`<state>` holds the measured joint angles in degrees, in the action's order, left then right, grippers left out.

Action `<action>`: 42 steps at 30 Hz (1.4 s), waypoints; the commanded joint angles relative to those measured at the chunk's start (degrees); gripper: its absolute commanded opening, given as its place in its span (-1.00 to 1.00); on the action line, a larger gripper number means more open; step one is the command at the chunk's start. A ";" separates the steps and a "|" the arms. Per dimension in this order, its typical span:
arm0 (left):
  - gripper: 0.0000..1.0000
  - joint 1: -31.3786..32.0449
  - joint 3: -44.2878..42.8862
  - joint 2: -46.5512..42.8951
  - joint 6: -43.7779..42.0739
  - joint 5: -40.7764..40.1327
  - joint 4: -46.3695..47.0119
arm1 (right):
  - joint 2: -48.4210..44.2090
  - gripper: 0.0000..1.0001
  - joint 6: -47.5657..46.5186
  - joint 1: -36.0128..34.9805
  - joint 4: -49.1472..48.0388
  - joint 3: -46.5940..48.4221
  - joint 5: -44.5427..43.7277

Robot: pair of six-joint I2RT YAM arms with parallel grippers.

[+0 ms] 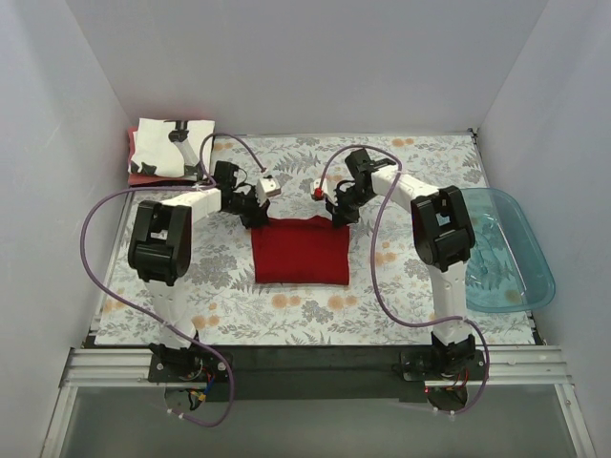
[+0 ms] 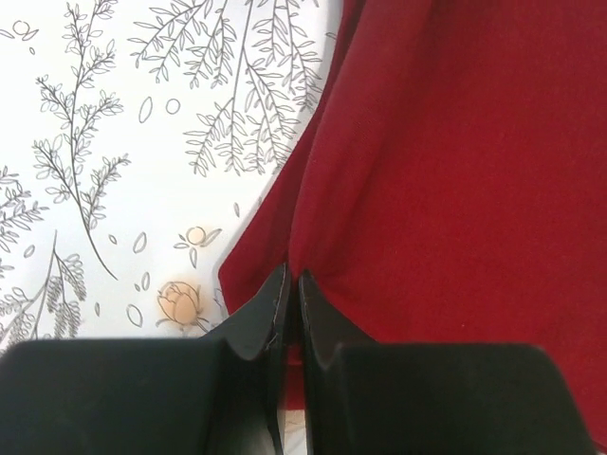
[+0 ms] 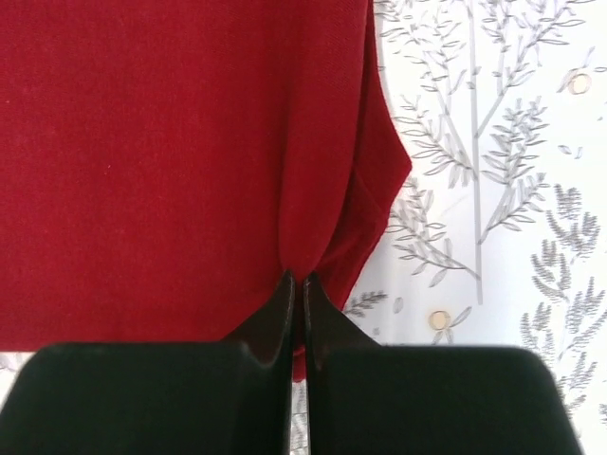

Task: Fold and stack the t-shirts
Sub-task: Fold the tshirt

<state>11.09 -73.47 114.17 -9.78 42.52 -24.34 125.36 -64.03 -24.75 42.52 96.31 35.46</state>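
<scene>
The dark red t-shirt [image 1: 300, 251] lies folded into a rectangle at the middle of the table. My left gripper [image 1: 256, 212] is shut on its far left corner; in the left wrist view the cloth [image 2: 455, 171] is pinched between the gripper's tips [image 2: 292, 282]. My right gripper [image 1: 341, 212] is shut on the far right corner; in the right wrist view the cloth [image 3: 171, 161] bunches at the tips [image 3: 296, 280]. The white t-shirt with black blotches [image 1: 172, 145] lies folded at the far left, on top of a reddish-pink one [image 1: 136, 172].
A translucent teal tub [image 1: 504, 250] stands at the right edge of the table. The grey floral table cloth [image 1: 410, 286] covers the table. White walls close in the far side and both sides. Purple cables loop from both arms.
</scene>
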 commanded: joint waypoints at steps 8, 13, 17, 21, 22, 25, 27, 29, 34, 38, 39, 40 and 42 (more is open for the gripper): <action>-1.00 -2.74 -0.61 -11.52 1.43 -0.34 -2.55 | -10.31 -0.97 5.23 -0.91 4.67 2.81 1.89; -1.00 -3.80 -3.69 -5.46 0.20 -1.74 -3.35 | -5.49 -0.97 5.50 -1.96 4.50 5.11 1.72; -1.00 -4.06 -5.54 -1.06 2.04 -3.14 -2.21 | 2.76 -0.58 7.86 -2.23 3.97 9.94 0.40; -0.68 -4.24 -5.63 0.18 3.54 -4.55 -0.80 | 4.98 -0.20 9.97 -2.23 1.61 12.58 -1.88; -0.37 -4.41 -5.80 0.00 4.67 -4.81 -0.28 | 4.89 0.19 10.41 -2.23 1.08 13.02 -2.93; -0.15 -5.81 -7.82 -0.96 8.71 -4.30 0.43 | 2.70 0.49 14.27 -1.71 -1.03 13.55 -4.35; 0.00 -8.01 -9.57 -3.07 15.73 -1.50 0.61 | -0.36 0.68 17.86 -1.09 -2.26 13.90 -5.40; 0.04 -10.46 -10.81 -6.39 20.92 0.88 0.69 | -3.87 0.71 20.51 0.14 -3.76 13.90 -5.75; 0.09 -11.00 -5.30 -15.54 33.41 6.76 1.67 | -10.56 0.72 33.69 2.43 -5.52 10.84 0.18; 0.06 -8.90 0.77 -19.33 45.09 17.39 1.84 | -14.70 0.62 48.88 2.34 -10.71 3.37 12.76; 0.05 -7.76 2.00 -19.51 47.72 18.90 2.45 | -14.71 0.61 53.52 2.25 -14.27 1.53 15.05; 0.05 -5.40 3.58 -19.51 55.41 21.09 6.28 | -14.71 0.60 60.88 1.73 -17.18 -2.14 18.82; 0.05 -3.46 9.38 -19.51 62.48 23.91 12.09 | -14.62 0.60 66.81 0.94 -24.55 -6.29 20.61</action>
<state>4.01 -70.67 93.32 36.29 57.39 -17.34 108.36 -14.85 -22.02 27.44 96.27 46.39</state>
